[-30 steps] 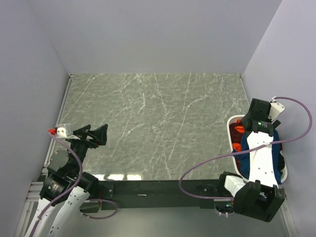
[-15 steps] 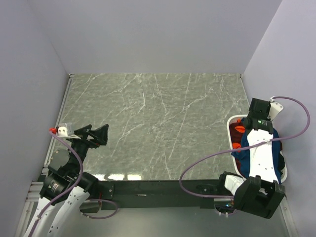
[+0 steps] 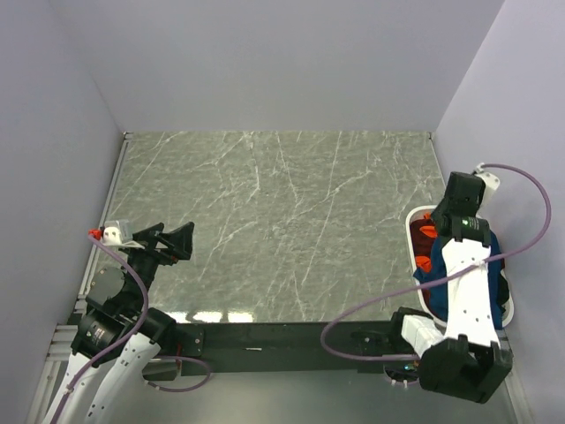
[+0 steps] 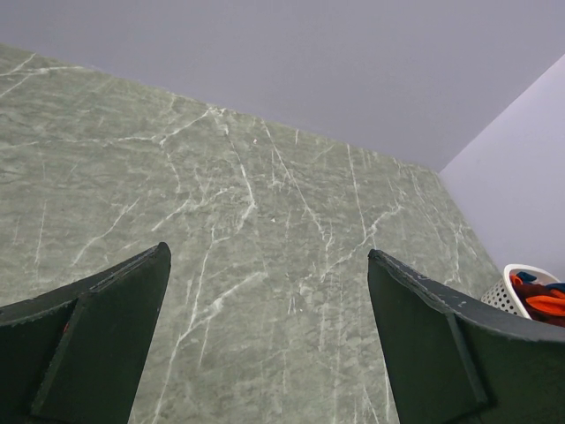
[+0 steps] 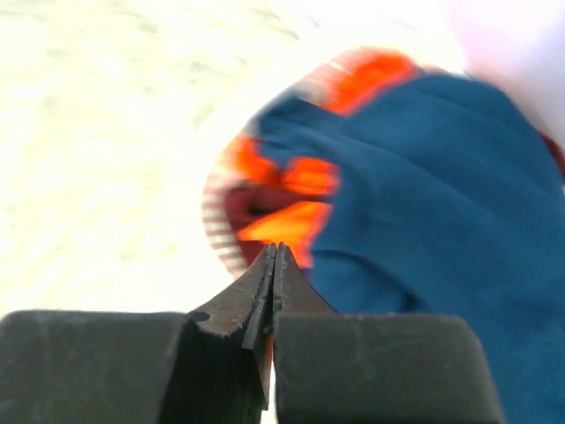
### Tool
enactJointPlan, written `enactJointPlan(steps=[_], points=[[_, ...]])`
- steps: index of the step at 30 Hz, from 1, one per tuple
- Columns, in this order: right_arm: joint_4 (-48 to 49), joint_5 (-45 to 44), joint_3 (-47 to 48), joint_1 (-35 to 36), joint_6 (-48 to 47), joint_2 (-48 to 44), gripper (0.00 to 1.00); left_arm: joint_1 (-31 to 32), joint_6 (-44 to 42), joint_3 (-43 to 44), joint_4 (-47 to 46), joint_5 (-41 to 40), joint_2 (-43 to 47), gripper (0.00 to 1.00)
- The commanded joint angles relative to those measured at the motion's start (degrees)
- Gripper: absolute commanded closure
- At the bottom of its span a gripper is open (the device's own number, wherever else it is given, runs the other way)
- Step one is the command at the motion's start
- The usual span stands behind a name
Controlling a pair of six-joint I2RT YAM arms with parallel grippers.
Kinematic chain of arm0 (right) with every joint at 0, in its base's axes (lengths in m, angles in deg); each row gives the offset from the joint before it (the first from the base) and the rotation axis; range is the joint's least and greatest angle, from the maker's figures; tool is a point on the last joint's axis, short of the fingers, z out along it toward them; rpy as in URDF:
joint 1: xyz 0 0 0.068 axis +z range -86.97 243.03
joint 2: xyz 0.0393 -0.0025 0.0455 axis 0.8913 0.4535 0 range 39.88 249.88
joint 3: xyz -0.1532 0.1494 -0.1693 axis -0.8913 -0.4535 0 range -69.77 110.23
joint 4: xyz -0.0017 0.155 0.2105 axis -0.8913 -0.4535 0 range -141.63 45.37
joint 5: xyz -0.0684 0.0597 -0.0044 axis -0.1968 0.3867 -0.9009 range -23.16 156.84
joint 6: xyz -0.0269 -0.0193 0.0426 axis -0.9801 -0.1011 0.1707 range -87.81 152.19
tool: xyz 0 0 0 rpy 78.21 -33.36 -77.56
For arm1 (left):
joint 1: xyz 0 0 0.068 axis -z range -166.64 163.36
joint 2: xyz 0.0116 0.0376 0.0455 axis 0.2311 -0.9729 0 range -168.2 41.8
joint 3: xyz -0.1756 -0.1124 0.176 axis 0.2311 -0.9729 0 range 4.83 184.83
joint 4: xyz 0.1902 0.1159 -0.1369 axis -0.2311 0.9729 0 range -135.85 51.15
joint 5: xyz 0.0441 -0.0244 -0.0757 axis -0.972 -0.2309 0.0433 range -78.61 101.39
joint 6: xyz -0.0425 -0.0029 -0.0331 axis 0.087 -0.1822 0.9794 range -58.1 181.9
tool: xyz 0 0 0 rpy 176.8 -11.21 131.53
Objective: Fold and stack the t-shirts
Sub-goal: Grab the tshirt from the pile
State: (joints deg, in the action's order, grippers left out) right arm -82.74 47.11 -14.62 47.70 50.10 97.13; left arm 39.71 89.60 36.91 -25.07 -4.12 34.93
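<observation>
The t-shirts [image 3: 499,265] lie bunched in a white basket [image 3: 411,231] at the 3 o'clock edge of the green marble table [image 3: 282,221], under the right arm. In the right wrist view a blue shirt [image 5: 424,177] is heaped over an orange shirt [image 5: 282,208], which shows at its 9 o'clock side against the basket's ribbed wall (this view is blurred). The right gripper [image 5: 275,252] hangs above that orange patch with its fingers pressed tip to tip, and no cloth is visible between them. The left gripper [image 4: 269,254] hovers at about 8 o'clock, well above the table, spread wide and holding nothing, with bare marble between its fingers [image 4: 97,344].
</observation>
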Motion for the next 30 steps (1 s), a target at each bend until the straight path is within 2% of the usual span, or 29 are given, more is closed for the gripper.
enactJointPlan(steps=[1, 4, 6, 7, 8, 9, 10, 11, 12, 15, 16, 26, 29, 30], points=[[2.3, 3.6, 6.4, 6.1, -1.7, -2.9, 1.00, 0.2, -0.3, -0.3, -2.2, -0.7, -0.2, 0.01], [3.0, 2.2, 9.7, 15.1, -1.1, -0.8, 1.00, 0.2, -0.4, -0.3, -2.5, -0.5, -0.4, 0.01], [1.5, -1.8, 11.5, 21.3, 0.5, 1.6, 1.00, 0.2, -0.5, -0.3, -2.5, -0.4, -0.5, 0.01], [0.1, -3.8, 12.5, 21.5, 1.5, 2.4, 1.00, 0.2, -0.4, -0.3, -2.4, -0.5, -0.6, 0.01], [-0.9, -10.2, 13.5, 21.4, 3.0, 3.0, 1.00, 0.3, -0.4, -0.3, -2.4, -0.5, -0.6, 0.01], [-2.0, -13.3, 13.2, 20.4, 3.3, 3.0, 0.91, 0.3, -0.4, -0.3, -2.4, -0.4, -0.5, 0.01], [-2.9, -15.4, 12.2, 19.0, 4.1, 3.0, 0.66, 0.4, -0.5, -0.3, -2.6, -0.4, -0.2, 0.00], [-3.7, -16.0, 11.7, 17.2, 4.9, 3.0, 0.56, 0.4, -0.5, -0.3, -2.6, -0.3, -0.2, 0.01], [-5.1, -15.2, 11.1, 12.2, 5.6, 3.0, 0.42, 0.4, -0.4, -0.4, -2.6, -0.6, -0.1, 0.01], [-4.4, -16.7, 7.5, 6.4, 7.1, 2.5, 0.25, 0.4, -0.4, -0.4, -2.5, -0.8, 0.3, 0.01], [-3.9, -17.4, 5.9, 5.5, 7.2, 2.5, 0.24, 0.4, -0.4, -0.4, -2.5, -0.8, 0.3, 0.01], [6.0, -12.3, -1.4, -3.3, 3.5, 8.9, 0.22, 0.9, -0.3, -0.4, -2.5, -0.8, 0.6, 0.00], [7.7, -10.7, -2.7, -4.1, 1.8, 10.1, 0.40, 1.1, -0.3, -0.4, -2.5, -0.8, 1.0, 0.01], [7.7, -10.3, -2.7, -4.2, 1.3, 10.2, 0.57, 1.2, -0.3, -0.4, -2.5, -0.8, 1.1, 0.01]])
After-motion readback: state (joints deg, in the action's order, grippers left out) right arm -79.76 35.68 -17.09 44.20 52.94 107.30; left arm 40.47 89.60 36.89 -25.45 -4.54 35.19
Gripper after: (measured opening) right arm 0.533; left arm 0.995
